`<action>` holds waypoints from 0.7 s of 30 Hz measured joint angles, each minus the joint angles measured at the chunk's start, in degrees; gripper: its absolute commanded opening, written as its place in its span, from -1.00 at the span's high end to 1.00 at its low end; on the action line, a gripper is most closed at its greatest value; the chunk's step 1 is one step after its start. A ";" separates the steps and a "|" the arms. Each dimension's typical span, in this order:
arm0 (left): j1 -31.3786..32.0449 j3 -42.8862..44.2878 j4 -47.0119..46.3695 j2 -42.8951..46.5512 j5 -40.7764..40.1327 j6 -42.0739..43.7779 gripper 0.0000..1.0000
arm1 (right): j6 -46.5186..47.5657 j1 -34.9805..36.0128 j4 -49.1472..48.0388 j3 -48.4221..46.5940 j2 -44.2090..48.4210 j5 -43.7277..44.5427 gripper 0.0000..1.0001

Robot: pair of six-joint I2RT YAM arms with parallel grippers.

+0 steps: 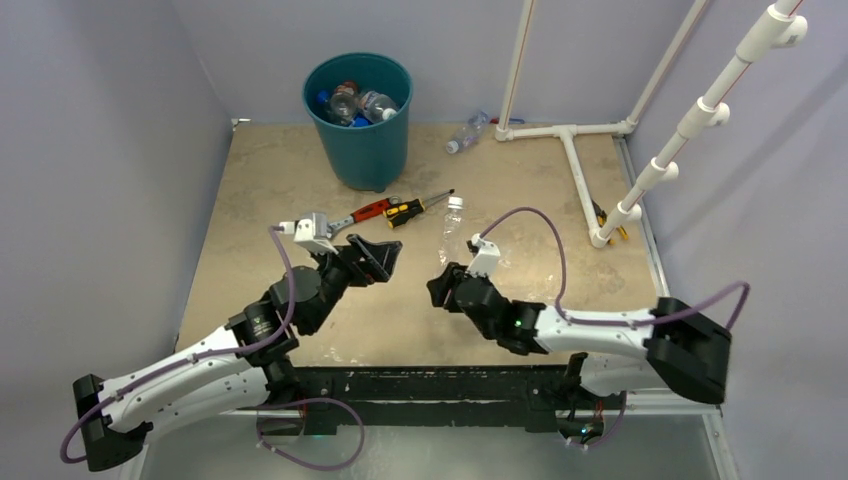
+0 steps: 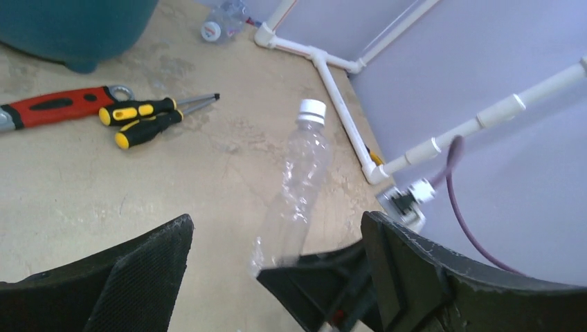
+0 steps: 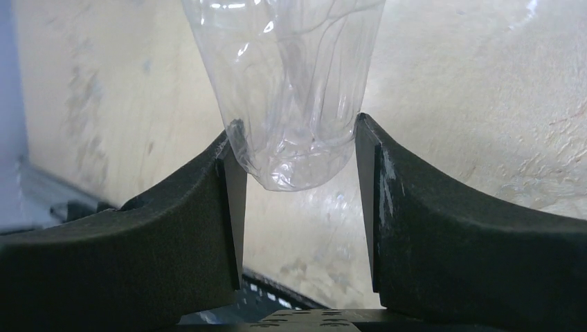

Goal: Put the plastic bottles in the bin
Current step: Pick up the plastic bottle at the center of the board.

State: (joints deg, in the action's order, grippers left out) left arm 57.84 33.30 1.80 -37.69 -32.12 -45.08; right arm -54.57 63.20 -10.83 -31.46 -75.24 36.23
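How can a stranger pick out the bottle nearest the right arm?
In front of the round teal plastic bin lie a red-handled wrench and yellow-black screwdrivers. Just right of them is a clear, unlabelled plastic bottle with a white cap. Unlike the other loose bottle by the white pipe frame, its base sits between the fingers of the right gripper.

Mottled beige table (image 1: pixel 250 230), teal bin (image 1: pixel 365 140), clear bottle (image 2: pixel 299 181) with white cap (image 2: pixel 311 111), red-handled wrench (image 2: pixel 59 105), yellow-and-black screwdriver handles (image 2: pixel 138 111), white pipes (image 1: pixel 576 165), purple cables (image 2: pixel 450 183).
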 measured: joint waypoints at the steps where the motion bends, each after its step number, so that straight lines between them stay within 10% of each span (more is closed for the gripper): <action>1: 0.00 0.37 -0.79 -0.39 -0.70 1.16 -0.82 | 2.27 0.87 -2.21 1.84 2.58 -0.46 0.36; 21: 0.00 15.89 -7.04 -14.51 10.08 17.18 -0.88 | 28.06 4.74 -22.25 17.62 29.31 -23.78 0.51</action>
State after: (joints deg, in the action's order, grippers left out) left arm 57.84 49.19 -5.23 -52.21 -22.04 -27.90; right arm -26.50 67.94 -33.08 -13.85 -45.93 12.45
